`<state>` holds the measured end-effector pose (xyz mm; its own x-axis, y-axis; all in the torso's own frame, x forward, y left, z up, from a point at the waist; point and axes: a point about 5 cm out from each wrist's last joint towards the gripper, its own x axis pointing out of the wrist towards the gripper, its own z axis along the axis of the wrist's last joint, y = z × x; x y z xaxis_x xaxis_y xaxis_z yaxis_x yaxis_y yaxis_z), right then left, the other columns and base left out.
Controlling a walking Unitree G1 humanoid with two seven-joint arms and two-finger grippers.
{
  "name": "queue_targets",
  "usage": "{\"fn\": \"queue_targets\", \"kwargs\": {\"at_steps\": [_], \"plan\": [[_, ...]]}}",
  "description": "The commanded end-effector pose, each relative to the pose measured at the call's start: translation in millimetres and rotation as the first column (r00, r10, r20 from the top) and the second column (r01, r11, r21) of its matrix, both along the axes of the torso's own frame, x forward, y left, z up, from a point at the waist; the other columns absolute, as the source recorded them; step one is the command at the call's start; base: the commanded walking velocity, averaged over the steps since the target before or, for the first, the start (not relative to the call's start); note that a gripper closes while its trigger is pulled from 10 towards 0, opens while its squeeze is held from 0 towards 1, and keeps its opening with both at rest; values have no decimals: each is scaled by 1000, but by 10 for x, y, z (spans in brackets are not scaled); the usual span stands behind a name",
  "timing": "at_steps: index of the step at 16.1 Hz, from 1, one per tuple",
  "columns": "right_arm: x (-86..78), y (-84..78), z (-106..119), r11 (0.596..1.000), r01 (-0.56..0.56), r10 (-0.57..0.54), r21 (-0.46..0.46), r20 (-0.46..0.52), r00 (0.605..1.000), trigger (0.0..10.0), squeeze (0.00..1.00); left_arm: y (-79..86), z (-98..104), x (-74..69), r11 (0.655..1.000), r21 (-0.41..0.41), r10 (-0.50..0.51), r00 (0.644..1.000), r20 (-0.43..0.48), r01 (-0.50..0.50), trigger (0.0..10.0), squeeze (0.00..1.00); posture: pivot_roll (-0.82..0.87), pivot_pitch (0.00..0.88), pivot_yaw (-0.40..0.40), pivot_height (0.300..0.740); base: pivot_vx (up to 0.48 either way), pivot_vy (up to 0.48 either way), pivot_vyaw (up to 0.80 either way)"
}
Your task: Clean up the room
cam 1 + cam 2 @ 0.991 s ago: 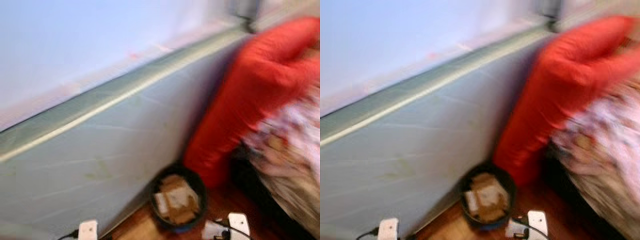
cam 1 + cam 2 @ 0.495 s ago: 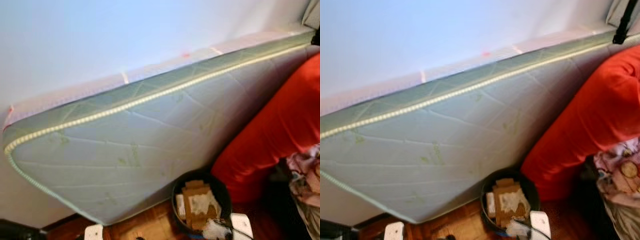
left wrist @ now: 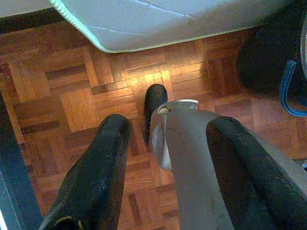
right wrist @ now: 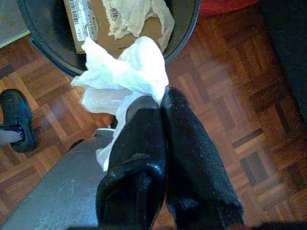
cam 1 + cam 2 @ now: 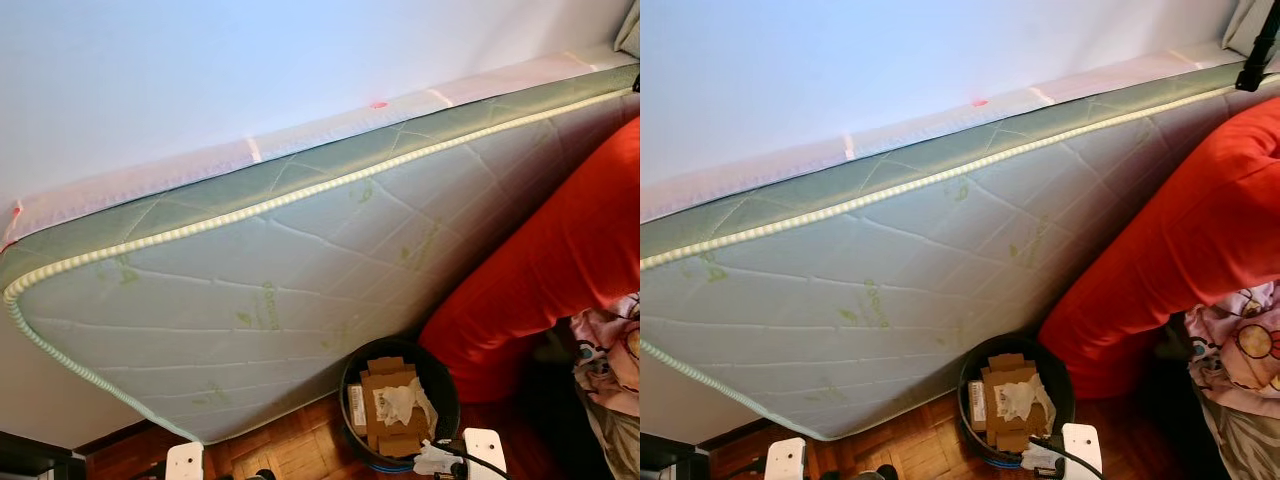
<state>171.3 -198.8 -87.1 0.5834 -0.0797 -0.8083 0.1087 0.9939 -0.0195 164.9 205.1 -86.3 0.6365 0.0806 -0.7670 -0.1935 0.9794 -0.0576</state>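
Observation:
A black waste bin (image 5: 442,385) stands on the parquet floor against the mattress, holding flattened cardboard (image 5: 385,400) and crumpled white paper. My right gripper (image 4: 160,103) is shut on a crumpled white tissue (image 4: 127,72), held just outside the bin's rim (image 4: 188,23) and above the floor. The same tissue (image 5: 432,460) hangs at the bin's near edge in the left eye view. My left gripper (image 3: 170,125) hangs open over the parquet with nothing between its fingers.
A pale quilted mattress (image 5: 300,290) leans on its long edge against the white wall. A big red cushion (image 5: 560,260) and patterned fabric (image 5: 610,350) lie to the right. Dark furniture (image 5: 30,460) stands at the lower left. My black foot (image 3: 154,98) rests on the floor.
The whole picture swung and sharpened as the camera moved; the mattress's left corner came into view and the bin sits further right. The tissue stays in my right gripper.

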Motion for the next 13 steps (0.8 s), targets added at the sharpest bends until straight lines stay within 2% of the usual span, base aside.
{"fn": "queue_targets", "kwargs": {"at_steps": [1, 2, 5, 9, 13], "plan": [[-87, -7, -39, 1000, 7, -7, 1, -29, 1000, 10000, 0, 8, -64, -141, 1000, -8, 4, 998, -56, -5, 10000, 0, 39, 157, -54, 740, 0, 0, 0], [-84, -7, -37, 1000, 1, -1, -1, -29, 1000, 10000, 0, 4, -64, -139, 1000, -6, 3, 998, -58, -3, 10000, 0, 38, 157, -54, 740, 0, 0, 0], [-83, -8, -36, 1000, 1, -1, 1, -28, 1000, 10000, 0, -21, -62, -122, 1000, -10, 0, 999, -55, -1, 10000, 0, 39, 158, -55, 740, 0, 0, 735], [-85, -10, -37, 1000, 10, -10, 5, -26, 1000, 10000, 0, -101, -80, -141, 1000, -17, -2, 998, -57, 1, 10000, 0, 40, 158, -57, 740, 0, 0, 0], [-86, -10, -37, 1000, 15, -15, 4, -25, 1000, 10000, 0, -72, -78, -148, 1000, -16, 0, 998, -55, -1, 10000, 0, 39, 158, -57, 740, 0, 0, 0]]}}
